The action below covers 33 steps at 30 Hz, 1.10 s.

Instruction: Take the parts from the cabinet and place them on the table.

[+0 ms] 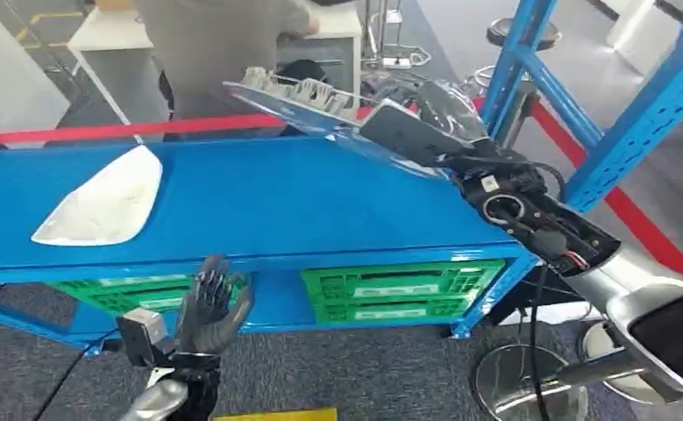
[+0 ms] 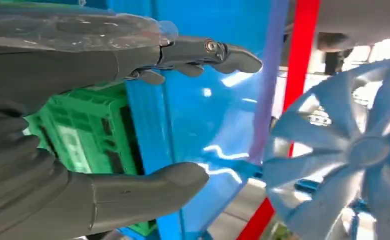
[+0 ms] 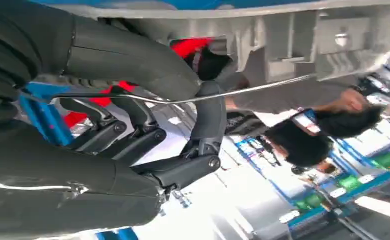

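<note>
1. Left hand (image 1: 210,303) low in front of the bench (image 1: 320,202), fingers spread, holding nothing.
2. Right hand (image 1: 425,132) grips a grey ribbed part (image 1: 307,96) by its edge, tilted above the bench's far right.
3. White part (image 1: 105,197) lies on the bench, left side.
4. Green crates (image 1: 399,289) on the lower shelf.

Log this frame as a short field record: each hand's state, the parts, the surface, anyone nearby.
right hand: holds a grey plastic part in clear wrap, tilted above the far edge of the blue table
left hand: holds nothing, fingers apart, in front of the table's near edge
on table: a white part, lying flat
below table: green crates
nearby: a person behind the table
</note>
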Available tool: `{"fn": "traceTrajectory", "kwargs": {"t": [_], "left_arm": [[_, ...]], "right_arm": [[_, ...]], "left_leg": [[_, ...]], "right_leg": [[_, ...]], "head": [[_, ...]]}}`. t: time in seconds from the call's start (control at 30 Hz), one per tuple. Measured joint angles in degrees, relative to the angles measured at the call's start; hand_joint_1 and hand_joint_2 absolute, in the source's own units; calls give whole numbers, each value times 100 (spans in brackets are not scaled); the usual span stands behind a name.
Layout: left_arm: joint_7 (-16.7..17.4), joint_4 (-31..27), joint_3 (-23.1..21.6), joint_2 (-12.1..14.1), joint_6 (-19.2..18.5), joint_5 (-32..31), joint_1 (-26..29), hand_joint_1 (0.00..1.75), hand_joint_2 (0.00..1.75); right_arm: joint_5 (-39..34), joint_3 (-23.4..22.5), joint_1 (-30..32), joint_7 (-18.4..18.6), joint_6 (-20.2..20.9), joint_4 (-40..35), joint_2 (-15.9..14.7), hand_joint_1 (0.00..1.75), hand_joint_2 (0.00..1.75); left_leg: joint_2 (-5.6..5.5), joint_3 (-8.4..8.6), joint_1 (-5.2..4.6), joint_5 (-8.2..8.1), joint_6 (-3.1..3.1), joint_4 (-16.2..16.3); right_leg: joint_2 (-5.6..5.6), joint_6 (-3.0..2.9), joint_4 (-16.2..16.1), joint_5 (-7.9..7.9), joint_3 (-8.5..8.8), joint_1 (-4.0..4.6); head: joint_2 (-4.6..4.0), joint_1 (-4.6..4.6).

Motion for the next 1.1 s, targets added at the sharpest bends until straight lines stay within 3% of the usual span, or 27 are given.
{"fn": "traceTrajectory", "kwargs": {"t": [0.03,0.07,0.1,0.13,0.17,0.23,0.27,0.3,0.33,0.37,0.4,0.43,0.5,0.57,0.6,0.63,0.67,0.73,0.77,0.8,0.87,0.9,0.93,0.97,1.07,1.1], "left_arm": [[0,-2,0,2,0,-2,4,0,175],[2,-2,0,4,-2,-2,6,0,175],[2,-11,0,7,-2,-2,7,0,175],[2,-11,0,7,-9,0,-12,0,175],[2,-11,0,7,-11,2,-30,0,175],[2,-11,0,2,-37,11,-31,0,175],[2,-11,0,2,-50,15,-29,0,175],[2,-11,0,7,-52,15,-30,0,175],[2,-11,0,9,-52,15,-33,0,175],[2,-11,0,7,-55,15,-35,0,175],[0,-11,0,2,-57,15,-46,0,175],[0,-11,0,2,-57,15,-70,0,175],[-4,-13,0,-4,-57,15,-96,0,175],[-4,-13,0,-2,-61,15,-93,0,175],[-4,-15,0,-13,-61,13,-82,0,175],[-11,-15,0,-9,-63,17,-94,0,175],[-9,-15,2,-11,-63,15,-111,0,175],[-2,-15,0,-46,-70,15,-109,0,175],[-2,-13,0,-46,-70,15,-101,0,175],[-2,-11,0,-46,-70,15,-91,0,175],[-2,-11,0,-48,-72,15,-91,0,175],[-2,-11,0,-52,-77,15,-96,0,175],[-2,-11,0,-52,-87,15,-98,0,175],[-2,-9,0,-50,-92,24,-117,0,175],[-7,-7,0,-48,-109,35,-96,0,175],[-9,-7,0,-35,-111,37,-101,0,175]], "right_arm": [[13,2,0,-2,9,-5,0,175,175],[18,0,-3,-4,13,-18,2,175,175],[20,-4,-8,-4,18,-31,0,175,175],[20,-7,-8,-9,20,-31,0,175,175],[20,-7,-7,-11,26,-31,0,175,175],[22,-4,14,-13,39,-31,0,175,175],[24,-4,20,-13,39,-31,0,175,175],[24,-4,20,-13,39,-31,0,175,175],[24,-4,18,-13,39,-31,0,175,175],[24,-4,17,-13,39,-31,0,175,175],[24,-6,15,-13,39,-42,0,175,175],[24,-9,14,-15,39,-50,0,175,175],[26,-11,2,-18,37,-61,-4,175,175],[26,-9,2,-20,39,-79,-2,175,175],[26,-13,6,-17,39,-96,-13,175,175],[26,-13,11,-15,46,-96,-26,175,175],[26,-15,9,-17,48,-101,-35,175,175],[26,-9,40,-20,48,-112,-41,175,175],[26,-9,65,-20,48,-112,-50,175,175],[26,-9,83,-20,48,-112,-57,175,175],[26,-7,82,-20,55,-116,-57,175,175],[26,-7,82,-20,55,-127,-57,175,175],[26,-7,86,-22,55,-125,-59,175,175],[26,-7,82,-31,53,-129,-59,175,175],[26,-4,87,-44,46,-136,-59,175,175],[26,-2,77,-50,48,-146,-37,175,175]], "left_leg": [[-56,-9,10,38,-40,-69],[-92,-32,21,43,-69,-61],[172,-48,8,0,-62,28],[443,-199,-31,-173,-55,330],[528,-441,-36,-407,-50,819],[550,-925,-54,-768,-25,1779],[550,-1035,-67,-786,-3,1969],[551,-997,-84,-688,33,1869],[562,-810,-115,-489,95,1510],[609,-516,-155,-251,170,958],[812,-184,-227,-49,271,369],[1065,-94,-322,-85,343,122],[908,-111,-333,-44,318,94],[737,-113,-338,-12,355,41],[674,-31,-258,41,371,-49],[603,-12,-260,57,389,-93],[559,-11,-257,74,422,-97],[398,-11,-252,72,424,-95],[303,-10,-252,72,424,-90],[204,-10,-250,71,424,-81],[14,-9,-235,60,407,-42],[-75,-12,-224,41,378,-9],[-145,-49,-208,27,354,10],[-234,-118,-226,38,311,75],[-483,-170,-144,109,177,-7],[-477,-181,-180,104,166,-3]], "right_leg": [[-54,-50,30,-2,-12,35],[-121,-114,12,18,-5,-7],[-188,-158,1,28,0,2],[-237,-212,1,29,-2,19],[-297,-241,1,28,-9,49],[-424,-266,1,19,-19,101],[-488,-275,1,14,-19,126],[-549,-280,1,11,-16,150],[-616,-291,1,4,-6,175],[-682,-293,1,-1,11,202],[-747,-294,0,-11,32,218],[-788,-278,1,-26,36,260],[-881,-235,-13,-47,41,256],[-1031,-175,-56,-55,90,264],[-940,-139,-23,-99,79,224],[-632,-119,159,-225,34,205],[-447,-111,534,-439,-135,196],[-314,-72,1492,-844,-589,197],[-304,-55,1752,-878,-734,198],[-302,-51,1699,-766,-741,194],[-264,-60,931,-271,-420,178],[-115,-57,356,21,-170,155],[281,-68,34,38,-26,101],[392,-68,-96,11,3,78],[164,-157,-71,17,13,148],[53,-203,-141,47,77,74]], "head": [[-2,-24],[-2,-40],[-2,-70],[-2,-158],[-2,-208],[-2,-228],[-2,-232],[-2,-236],[-2,-241],[-2,-245],[-2,-245],[-2,-236],[-2,-219],[-2,-223],[-2,-204],[-2,-166],[-2,-138],[-2,-68],[-2,-66],[-2,-51],[-2,-11],[-2,4],[-2,26],[-2,-1],[-2,19],[-2,19]]}}
